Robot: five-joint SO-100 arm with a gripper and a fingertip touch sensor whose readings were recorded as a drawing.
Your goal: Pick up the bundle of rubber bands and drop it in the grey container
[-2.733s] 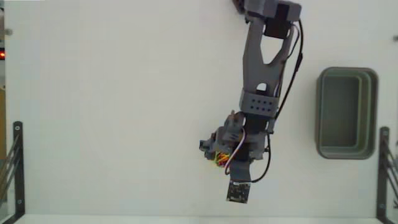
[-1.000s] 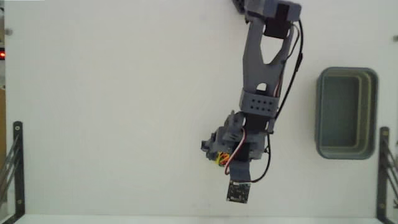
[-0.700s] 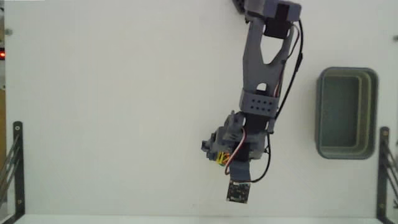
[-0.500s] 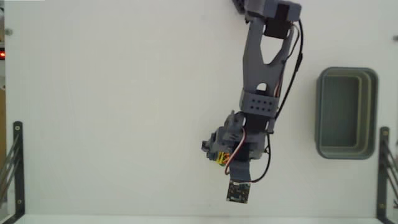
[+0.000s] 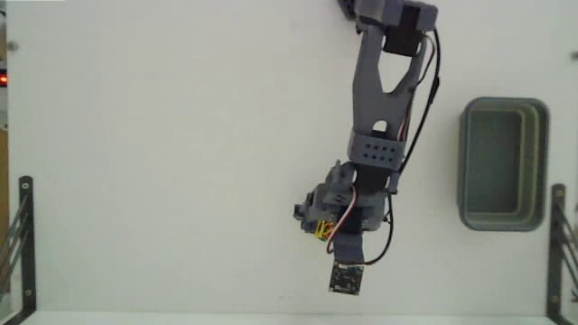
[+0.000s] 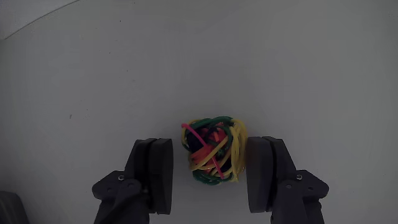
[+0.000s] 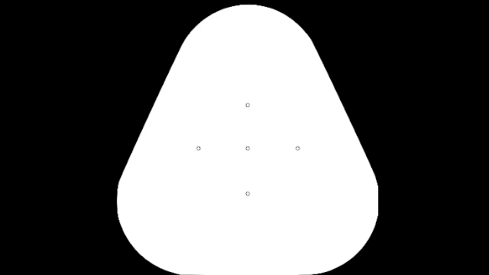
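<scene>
Tool (image 6: 211,163) fingers astride knotty multicoloured rubber-band bundle (image 6: 213,150)

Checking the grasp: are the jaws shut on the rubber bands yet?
Open. In the wrist view the gripper straddles the bundle of rubber bands, with table showing at the left pad.

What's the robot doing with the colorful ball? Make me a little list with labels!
ball: rubber bands, a yellow, red and green tangle lying on the white table
gripper: jaws open, one on each side of the ball
touching: right jaw looks close or touching, left jaw has a gap
container: grey, empty, off to the right in the fixed view
step: not grabbed yet
</scene>
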